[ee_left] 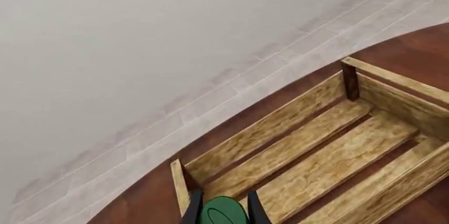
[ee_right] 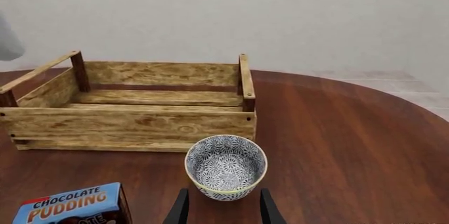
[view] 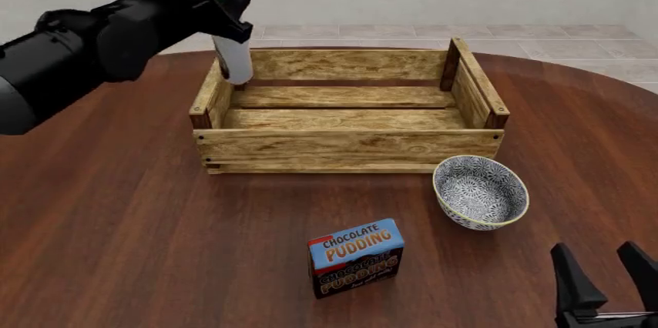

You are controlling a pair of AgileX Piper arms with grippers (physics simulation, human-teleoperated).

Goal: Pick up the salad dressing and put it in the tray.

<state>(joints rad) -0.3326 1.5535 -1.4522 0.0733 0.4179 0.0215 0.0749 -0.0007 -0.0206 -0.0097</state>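
My left gripper point(view: 224, 6) is shut on the salad dressing point(view: 234, 57), a slim white bottle with a dark green cap point(ee_left: 224, 212), gripped near the cap. The bottle hangs above the far left corner of the tray point(view: 347, 145), a large light-wood slatted crate. In the left wrist view the green cap sits between my fingers point(ee_left: 191, 208), with the tray point(ee_left: 316, 150) below. My right gripper point(view: 606, 278) is open and empty at the near right of the table; it also shows in the right wrist view point(ee_right: 221, 208).
A blue-patterned bowl point(view: 480, 192) stands just in front of the tray's right end, right ahead of my right gripper. A blue-and-black chocolate pudding box point(view: 356, 257) stands near the front middle. The table's round edge and a pale tiled floor point(ee_left: 210, 103) lie beyond the tray.
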